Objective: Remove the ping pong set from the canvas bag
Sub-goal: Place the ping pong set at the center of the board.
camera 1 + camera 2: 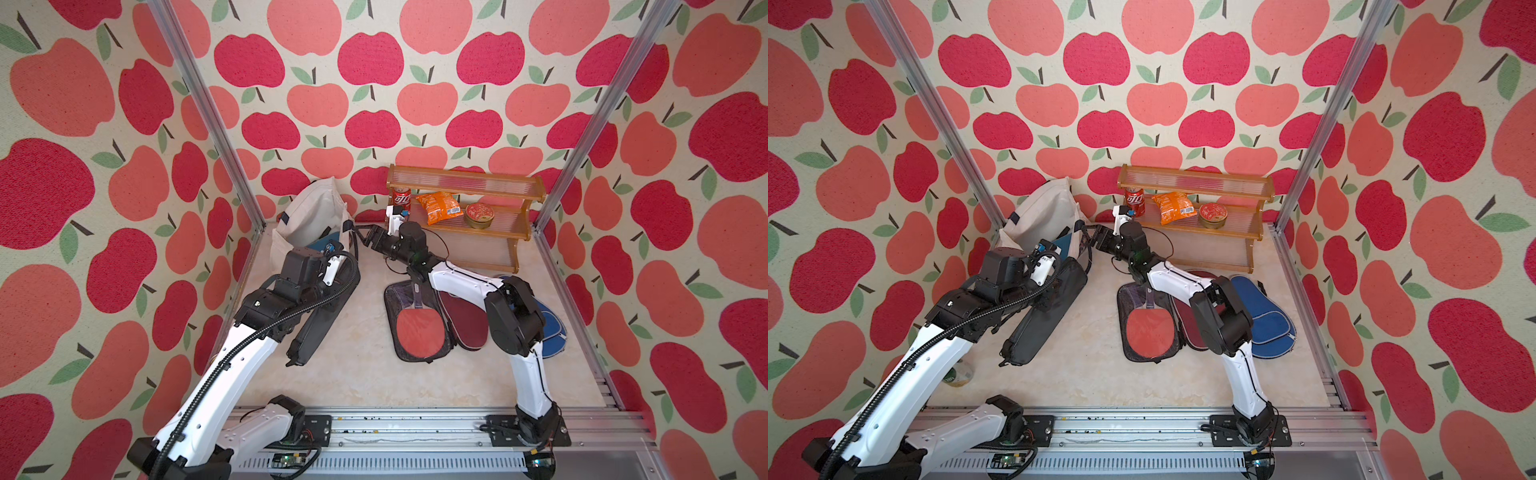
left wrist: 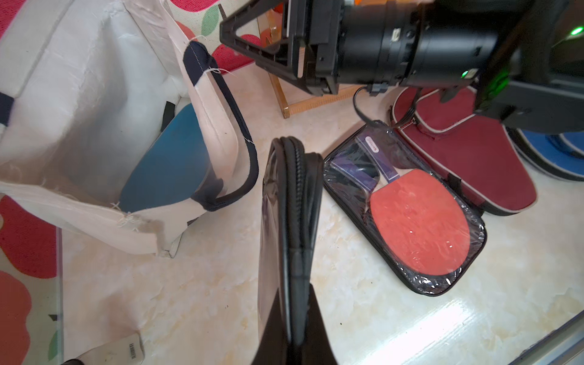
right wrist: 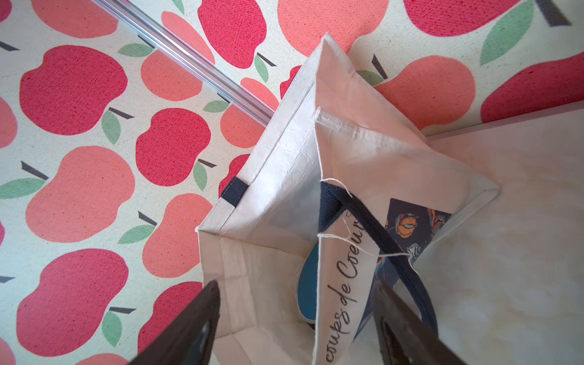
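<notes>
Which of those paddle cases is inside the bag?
The teal-blue cover, inside the canvas bag. The rest lie on the table, except one black-edged case clamped in the left gripper.

Pale marbled worktop (image 1: 357,374) is carrying the canvas bag (image 1: 309,212), standing at the tips of the right jaws. Back behind those jaws, a clear case (image 1: 419,328) showing a red paddle, a maroon cover (image 1: 467,320) and blue covers (image 1: 1264,307) are lying side by side. Off to the jaws' side, a wooden shelf (image 1: 465,180) is holding a can (image 1: 402,199), an orange packet (image 1: 440,208) and a round tin (image 1: 479,215).
</notes>
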Robot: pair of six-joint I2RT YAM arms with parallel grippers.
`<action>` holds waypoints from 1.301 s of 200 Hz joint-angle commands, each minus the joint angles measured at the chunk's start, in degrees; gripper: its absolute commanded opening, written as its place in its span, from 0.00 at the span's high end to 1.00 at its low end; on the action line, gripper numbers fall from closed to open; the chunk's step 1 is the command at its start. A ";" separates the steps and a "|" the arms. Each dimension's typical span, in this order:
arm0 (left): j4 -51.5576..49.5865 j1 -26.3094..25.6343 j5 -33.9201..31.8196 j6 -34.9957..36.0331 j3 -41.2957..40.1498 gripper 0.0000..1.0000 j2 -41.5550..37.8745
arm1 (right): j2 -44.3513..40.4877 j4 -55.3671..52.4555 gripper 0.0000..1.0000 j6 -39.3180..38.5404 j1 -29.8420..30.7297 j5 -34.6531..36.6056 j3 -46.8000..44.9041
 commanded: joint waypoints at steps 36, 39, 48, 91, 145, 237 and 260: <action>3.88 -5.94 -10.15 5.22 -1.59 1.00 5.48 | -17.94 3.44 0.25 -7.74 -0.02 8.54 -16.91; 3.99 -6.17 -10.49 5.38 -1.63 1.00 5.79 | -18.98 3.42 0.25 -8.17 -0.02 9.20 -17.70; 4.33 -6.85 -11.64 5.84 -1.72 1.00 7.22 | -22.09 3.08 0.26 -9.36 -0.02 11.12 -20.07; 6.22 -8.33 -15.56 6.68 -2.58 1.00 11.69 | -35.42 -1.10 0.26 -13.76 -0.41 19.18 -27.91; 6.26 -8.63 -19.94 4.07 -1.84 1.00 16.66 | -46.49 -10.51 0.26 -18.08 -1.84 26.07 -30.56; 5.96 -9.07 -28.99 4.99 -0.55 1.00 26.16 | -57.38 -15.28 0.26 -22.72 -4.36 30.75 -33.53; 4.71 -9.10 -32.61 4.40 0.21 1.00 29.91 | -58.22 -15.89 0.26 -23.54 -4.50 31.10 -33.43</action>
